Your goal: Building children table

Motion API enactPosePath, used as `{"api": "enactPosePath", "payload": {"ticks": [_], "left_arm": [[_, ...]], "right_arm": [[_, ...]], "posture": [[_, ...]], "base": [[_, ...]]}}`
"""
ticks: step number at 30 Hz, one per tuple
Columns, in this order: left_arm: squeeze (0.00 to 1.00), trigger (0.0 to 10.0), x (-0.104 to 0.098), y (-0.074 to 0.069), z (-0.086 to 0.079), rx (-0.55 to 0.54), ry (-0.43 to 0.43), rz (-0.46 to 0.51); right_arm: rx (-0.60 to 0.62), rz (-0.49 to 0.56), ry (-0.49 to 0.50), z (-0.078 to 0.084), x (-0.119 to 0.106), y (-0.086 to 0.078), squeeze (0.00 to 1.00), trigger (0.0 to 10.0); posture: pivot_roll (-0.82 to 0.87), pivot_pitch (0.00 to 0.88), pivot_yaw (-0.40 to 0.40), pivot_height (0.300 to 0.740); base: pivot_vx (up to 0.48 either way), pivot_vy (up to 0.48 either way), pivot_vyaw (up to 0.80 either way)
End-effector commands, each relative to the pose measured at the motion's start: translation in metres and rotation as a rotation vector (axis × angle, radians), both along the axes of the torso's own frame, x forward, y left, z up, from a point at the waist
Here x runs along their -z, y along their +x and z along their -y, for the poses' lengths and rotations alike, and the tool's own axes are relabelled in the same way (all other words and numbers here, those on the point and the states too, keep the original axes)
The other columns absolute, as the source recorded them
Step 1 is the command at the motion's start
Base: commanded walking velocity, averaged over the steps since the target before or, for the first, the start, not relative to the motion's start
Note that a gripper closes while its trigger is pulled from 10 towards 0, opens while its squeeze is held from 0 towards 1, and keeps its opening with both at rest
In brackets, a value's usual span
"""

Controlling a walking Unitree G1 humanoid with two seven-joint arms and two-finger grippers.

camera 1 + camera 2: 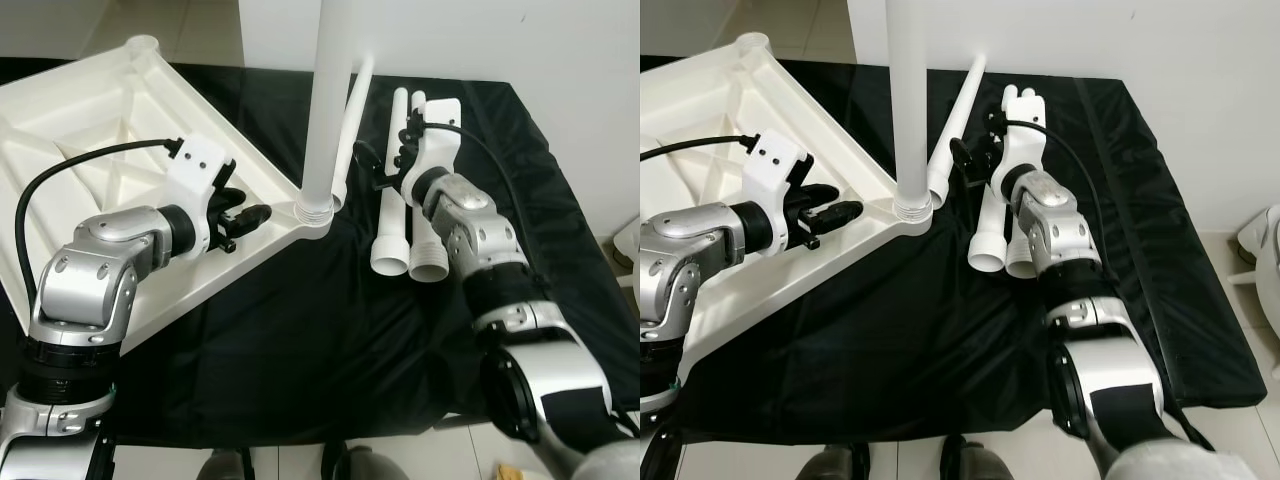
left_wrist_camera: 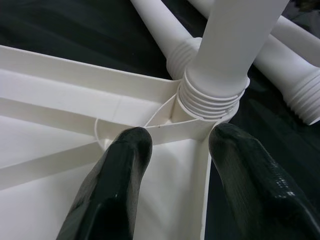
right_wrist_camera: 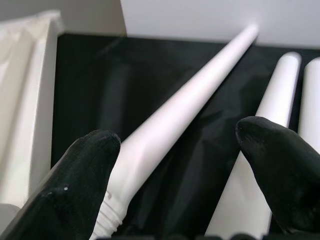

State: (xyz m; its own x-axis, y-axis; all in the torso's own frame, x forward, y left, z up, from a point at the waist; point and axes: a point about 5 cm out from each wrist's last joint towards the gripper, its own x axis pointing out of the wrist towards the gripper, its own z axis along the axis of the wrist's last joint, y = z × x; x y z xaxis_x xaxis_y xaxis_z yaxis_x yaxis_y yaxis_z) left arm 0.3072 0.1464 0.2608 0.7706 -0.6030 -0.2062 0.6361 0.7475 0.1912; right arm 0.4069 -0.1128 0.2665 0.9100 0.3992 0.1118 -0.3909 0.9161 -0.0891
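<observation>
Bright even indoor light, sharp head views, soft shadows, wrist-view foreground fingertips blurred

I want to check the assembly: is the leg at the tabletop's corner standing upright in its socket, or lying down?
Upright. The leg rises straight from the corner socket of the tabletop, its threaded end seated there; three loose legs lie on the black cloth.

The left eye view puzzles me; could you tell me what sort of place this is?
Probably a room in a home, used as an assembly spot: a black cloth spread over a table on pale floor tiles by a white wall, with an upturned white tabletop on it.
</observation>
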Motion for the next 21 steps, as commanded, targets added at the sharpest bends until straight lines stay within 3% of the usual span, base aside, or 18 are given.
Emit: {"api": "enactPosePath", "payload": {"ticks": [1,21], "left_arm": [[0.0,10.0,-0.002,-0.003,0.002,0.0,0.009,0.001],[0.0,10.0,-0.017,-0.017,0.016,-0.007,-0.025,0.021]], "right_arm": [[-0.017,-0.03,-0.038,-0.002,0.004,0.002,0.0,10.0],[-0.195,0.006,-0.071,-0.037,-0.028,0.01,0.0,10.0]], "posture": [[0.09,0.299,-0.069,0.74],[0.13,0.341,-0.118,0.74]], "base": [[0.0,0.0,0.0],[0.0,0.0,0.0]]}}
